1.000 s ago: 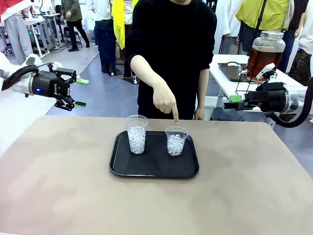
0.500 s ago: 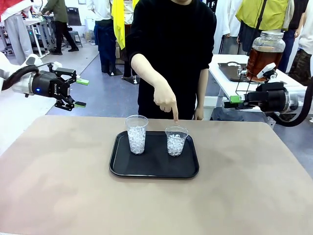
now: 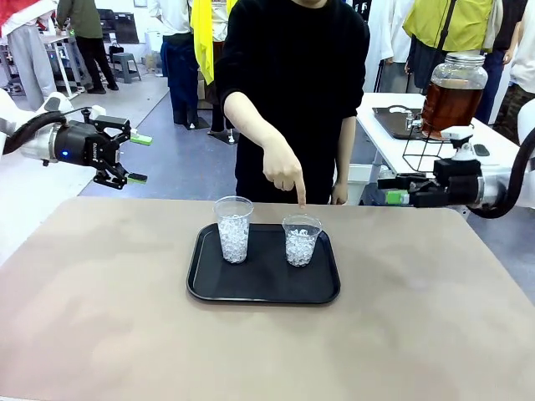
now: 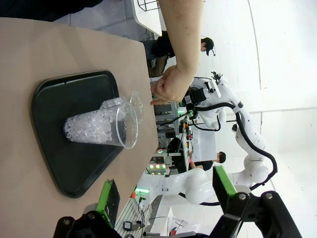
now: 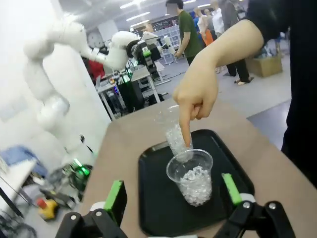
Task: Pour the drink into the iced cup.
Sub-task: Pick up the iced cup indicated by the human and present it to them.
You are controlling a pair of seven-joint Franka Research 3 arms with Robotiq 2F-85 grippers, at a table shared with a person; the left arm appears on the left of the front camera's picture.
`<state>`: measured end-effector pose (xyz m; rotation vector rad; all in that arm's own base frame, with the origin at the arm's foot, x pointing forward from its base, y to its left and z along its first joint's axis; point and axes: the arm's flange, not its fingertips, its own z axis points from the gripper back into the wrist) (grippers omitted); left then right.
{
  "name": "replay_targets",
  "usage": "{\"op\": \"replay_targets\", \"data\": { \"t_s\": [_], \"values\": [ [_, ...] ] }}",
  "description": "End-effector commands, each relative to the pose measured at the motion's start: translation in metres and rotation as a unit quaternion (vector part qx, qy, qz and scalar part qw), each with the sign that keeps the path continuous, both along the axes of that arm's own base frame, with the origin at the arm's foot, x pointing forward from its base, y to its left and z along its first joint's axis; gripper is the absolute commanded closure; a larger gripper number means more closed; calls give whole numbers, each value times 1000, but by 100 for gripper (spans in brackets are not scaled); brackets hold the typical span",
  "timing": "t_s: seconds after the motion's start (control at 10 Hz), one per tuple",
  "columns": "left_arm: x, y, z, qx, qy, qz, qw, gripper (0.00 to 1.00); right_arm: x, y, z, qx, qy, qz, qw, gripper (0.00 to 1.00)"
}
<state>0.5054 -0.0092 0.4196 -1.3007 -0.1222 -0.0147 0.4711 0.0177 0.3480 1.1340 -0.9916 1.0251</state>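
The iced cup (image 3: 301,241) under the person's pointing hand (image 3: 282,173) stands on the right half of the tray (image 3: 209,280); both arms' jaws, apart and empty, hover well off the tray's left and right sides.

Bright, even overhead light fills the front view, leaving almost no shadow. The matte tan table (image 3: 418,334) shows only faint mottling at lower centre. The glossy black plastic tray (image 3: 209,284) carries a soft sheen, and crushed ice in the taller clear plastic cup (image 3: 234,238) glints white. In the left wrist view, the right half of the frame burns out to white, and the wide lens stretches shapes toward the edges. The right wrist view is soft throughout: ceiling strip lights (image 5: 136,16) glare at top centre, and the person's pointing hand (image 5: 195,94) is blurred.
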Motion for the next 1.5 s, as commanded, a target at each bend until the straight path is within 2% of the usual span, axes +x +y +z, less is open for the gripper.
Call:
{"op": "replay_targets", "data": {
  "t_s": [0.0,0.2,0.3,0.4,0.5,0.9,1.1,1.4],
  "values": [
    [-2,0,0,1,-1,1,1000,0,1,15,-26,3,-45,3,999,0],
    [-2,0,0,1,-1,1,1000,0,5,17,-40,6,-67,8,998,0],
    [-2,0,0,1,-1,1,1000,0,6,14,-42,8,-62,14,998,0],
    [-2,0,0,1,-1,1,1000,0,5,10,-42,1,-40,17,999,0],
    [-2,0,0,1,-1,1,1000,0,-2,13,-45,-1,-48,18,999,0],
    [-2,0,0,1,-1,1,1000,0,0,11,-48,-1,-45,18,999,0],
    [-2,0,0,1,-1,1,1000,0,10,23,-64,1,-89,8,996,0],
    [-2,0,0,1,-1,1,1000,0,13,43,-85,11,-106,1,994,0]
  ]
}}
